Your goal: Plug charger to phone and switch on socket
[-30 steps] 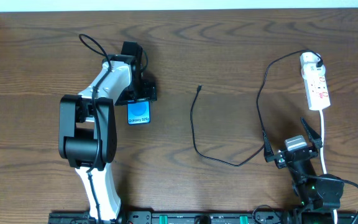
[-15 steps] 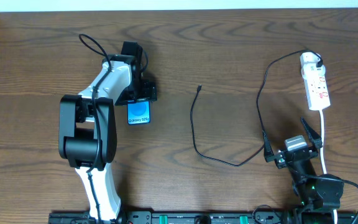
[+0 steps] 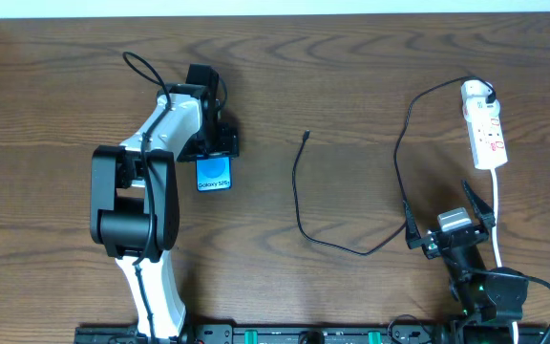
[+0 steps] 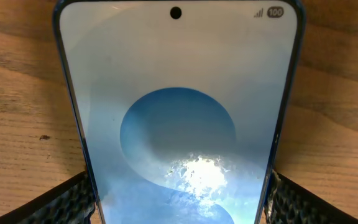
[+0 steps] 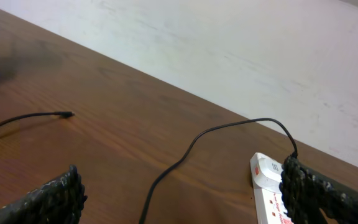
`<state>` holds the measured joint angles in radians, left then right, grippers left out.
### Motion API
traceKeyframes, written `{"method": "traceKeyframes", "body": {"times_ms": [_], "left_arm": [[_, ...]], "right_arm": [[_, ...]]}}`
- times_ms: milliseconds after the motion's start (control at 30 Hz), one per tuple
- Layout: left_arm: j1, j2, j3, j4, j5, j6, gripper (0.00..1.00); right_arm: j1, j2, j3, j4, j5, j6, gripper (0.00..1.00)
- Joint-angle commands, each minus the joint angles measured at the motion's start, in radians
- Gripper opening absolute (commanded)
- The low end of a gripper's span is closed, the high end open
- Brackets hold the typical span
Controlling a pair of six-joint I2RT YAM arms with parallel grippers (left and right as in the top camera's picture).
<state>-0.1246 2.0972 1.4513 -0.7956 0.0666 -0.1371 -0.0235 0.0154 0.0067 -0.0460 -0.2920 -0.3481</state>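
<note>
The phone [image 3: 213, 175] lies flat on the wooden table, its blue screen up. My left gripper [image 3: 214, 153] is over its far end, with one finger against each long edge, closing on it. In the left wrist view the phone [image 4: 179, 93] fills the frame between the fingers of my left gripper [image 4: 179, 202]. The charger [image 3: 296, 191] is a thin black cable; its connector tip [image 3: 306, 135] lies loose mid-table and its plug [image 3: 486, 94] sits in the socket [image 3: 488, 134], a white power strip at the right. My right gripper [image 3: 437, 199] is open and empty, near the front right.
The right wrist view shows the charger cable [image 5: 191, 140] curving across the table, its tip [image 5: 67, 114] at the left, and the socket's end [image 5: 267, 183] beside my right gripper's [image 5: 179, 180] right finger. The strip's white cord [image 3: 497, 215] runs toward the front edge.
</note>
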Motion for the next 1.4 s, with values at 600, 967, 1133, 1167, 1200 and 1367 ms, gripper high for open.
{"method": "traceKeyframes", "body": {"times_ms": [600,967,1133,1167,1200,1367], "left_arm": [[0.002,0.027,-0.030,-0.034,-0.008,0.028,0.71],[0.002,-0.029,0.025,-0.082,-0.008,0.027,0.70],[0.002,-0.092,0.025,-0.087,-0.007,0.027,0.70],[0.002,-0.105,0.025,-0.090,-0.007,0.027,0.70],[0.002,-0.118,0.025,-0.092,-0.007,0.026,0.70],[0.002,-0.164,0.025,-0.114,-0.007,0.011,0.70]], "right_arm": [[0.007,-0.004,-0.001,-0.004,-0.002,0.007,0.99],[0.007,-0.004,-0.001,-0.004,-0.002,0.007,0.99],[0.007,-0.004,-0.001,-0.005,-0.002,0.007,0.99],[0.007,-0.004,-0.001,-0.005,-0.002,0.007,0.99],[0.007,-0.004,-0.001,-0.004,-0.002,0.007,0.99],[0.007,-0.004,-0.001,-0.005,-0.002,0.007,0.99]]}}
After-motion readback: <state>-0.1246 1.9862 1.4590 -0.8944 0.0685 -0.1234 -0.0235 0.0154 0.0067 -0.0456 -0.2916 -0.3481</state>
